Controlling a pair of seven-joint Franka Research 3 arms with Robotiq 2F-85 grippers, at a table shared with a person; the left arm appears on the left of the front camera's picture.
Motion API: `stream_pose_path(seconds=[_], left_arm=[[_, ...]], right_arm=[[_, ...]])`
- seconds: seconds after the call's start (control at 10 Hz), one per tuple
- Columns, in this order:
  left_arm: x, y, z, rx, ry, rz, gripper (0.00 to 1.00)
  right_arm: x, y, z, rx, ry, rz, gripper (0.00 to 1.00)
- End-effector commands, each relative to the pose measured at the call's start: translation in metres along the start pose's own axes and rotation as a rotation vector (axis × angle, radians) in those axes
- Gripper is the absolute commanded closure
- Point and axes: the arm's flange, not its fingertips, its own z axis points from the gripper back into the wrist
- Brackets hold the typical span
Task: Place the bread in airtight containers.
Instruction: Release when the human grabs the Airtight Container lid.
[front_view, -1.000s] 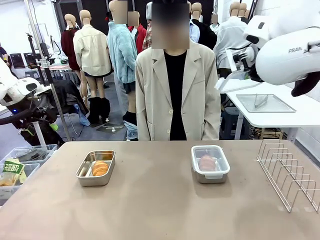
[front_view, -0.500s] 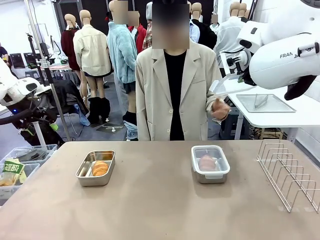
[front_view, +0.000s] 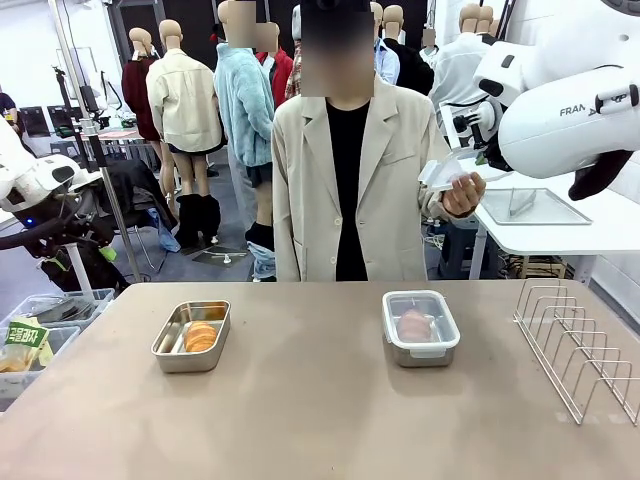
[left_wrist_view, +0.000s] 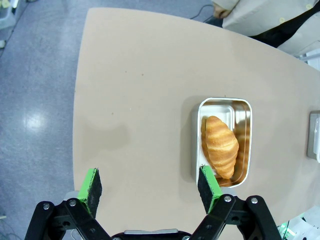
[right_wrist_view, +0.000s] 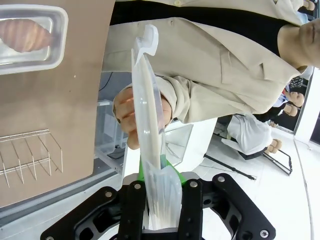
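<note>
Right wrist view: the right end effector (right_wrist_view: 160, 200) is clamped on the lower edge of a clear lid (right_wrist_view: 149, 130), long axis running straight out from its fingers, and the person's hand (right_wrist_view: 131, 114) grips the lid's middle. The open tin (front_view: 192, 336) holding bread (front_view: 201, 336) sits on the surface (front_view: 320, 420), down and to the robot's left. The left end effector (left_wrist_view: 150, 187) hangs wide apart well above the surface, to the left of that tin.
</note>
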Motion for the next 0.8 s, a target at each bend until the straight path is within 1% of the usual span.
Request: stream_pose_path(seconds=[0.0, 0.5, 0.6, 0.7], left_arm=[[0.0000, 0.0018, 0.0022, 0.011, -0.001, -0.005, 0.00], [0.0000, 0.0018, 0.0022, 0.011, -0.001, -0.005, 0.00], [0.0000, 0.0018, 0.0022, 0.011, -0.001, -0.005, 0.00], [0.0000, 0.0018, 0.0022, 0.011, -0.001, -0.005, 0.00]], right_arm=[[-0.0002, -0.0003, -0.0002, -0.001, 0.002, 0.000, 1.00], [-0.0002, 0.0002, -0.0006, 0.001, 0.000, 0.000, 1.00], [-0.0014, -0.0006, 0.0006, 0.022, 0.003, 0.004, 1.00], [-0.0070, 0.0006, 0.0053, 0.071, 0.019, 0.014, 0.86]])
